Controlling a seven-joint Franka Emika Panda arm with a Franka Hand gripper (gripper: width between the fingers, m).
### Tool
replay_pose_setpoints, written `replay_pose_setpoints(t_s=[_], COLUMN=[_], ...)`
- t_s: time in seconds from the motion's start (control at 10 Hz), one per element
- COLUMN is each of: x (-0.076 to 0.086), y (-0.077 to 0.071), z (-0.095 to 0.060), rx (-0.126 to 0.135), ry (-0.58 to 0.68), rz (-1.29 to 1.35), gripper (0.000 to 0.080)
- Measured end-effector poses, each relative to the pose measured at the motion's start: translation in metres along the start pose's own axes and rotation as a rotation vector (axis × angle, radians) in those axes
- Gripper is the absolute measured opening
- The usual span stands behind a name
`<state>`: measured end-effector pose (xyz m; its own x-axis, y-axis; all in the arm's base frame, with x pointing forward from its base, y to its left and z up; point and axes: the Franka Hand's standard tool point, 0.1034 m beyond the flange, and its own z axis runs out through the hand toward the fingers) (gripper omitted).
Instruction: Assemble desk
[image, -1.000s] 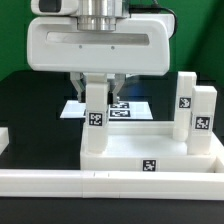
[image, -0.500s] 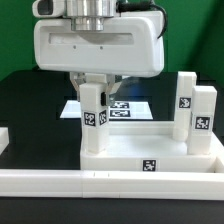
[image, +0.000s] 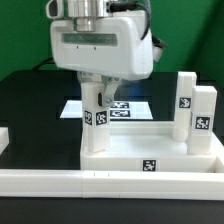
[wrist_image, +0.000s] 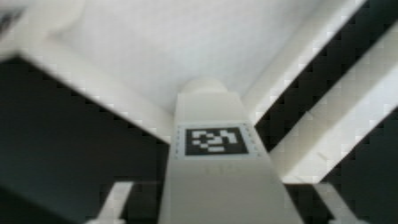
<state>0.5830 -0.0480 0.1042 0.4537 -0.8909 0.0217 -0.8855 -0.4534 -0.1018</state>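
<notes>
The end effector (image: 97, 92) has twisted since earlier, still clamped on a leg block (image: 96, 118) standing upright, long axis vertical, at the tabletop's (image: 150, 160) left corner, frame centre.

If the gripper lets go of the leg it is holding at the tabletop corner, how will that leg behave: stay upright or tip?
The leg looks like rigid plastic, so it should not flex in the gripper. It is tall for its narrow base, so probably tip-prone if nudged sideways. It stands upright in the tabletop corner; whether it is fully seated there cannot be told.
</notes>
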Motion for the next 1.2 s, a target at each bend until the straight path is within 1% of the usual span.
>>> replay_pose_setpoints(t_s=[0.2,0.3,0.4,0.5,0.6,0.7,0.8,1.2], x=[0.0002,-0.0010,-0.0014,-0.0015,-0.0015,-0.0016,-0.0016,-0.0017], y=[-0.0002,-0.0008,-0.0009,-0.0009,-0.0005,-0.0004,-0.0006,-0.0005], z=[0.0002,0.0006,0.0007,0.0009,0.0015,0.0017,0.0016,0.0016], rx=[0.007,0.009,0.009,0.010,0.009,0.009,0.003,0.004], ry=[-0.005,-0.009,-0.009,-0.010,-0.010,-0.010,-0.004,-0.005], rz=[0.116,0.163,0.126,0.108,0.017,-0.014,-0.130,-0.430], gripper=[0.0290,0.0370,0.0506,0.0506,0.0619,0.0642,0.0642,0.0649])
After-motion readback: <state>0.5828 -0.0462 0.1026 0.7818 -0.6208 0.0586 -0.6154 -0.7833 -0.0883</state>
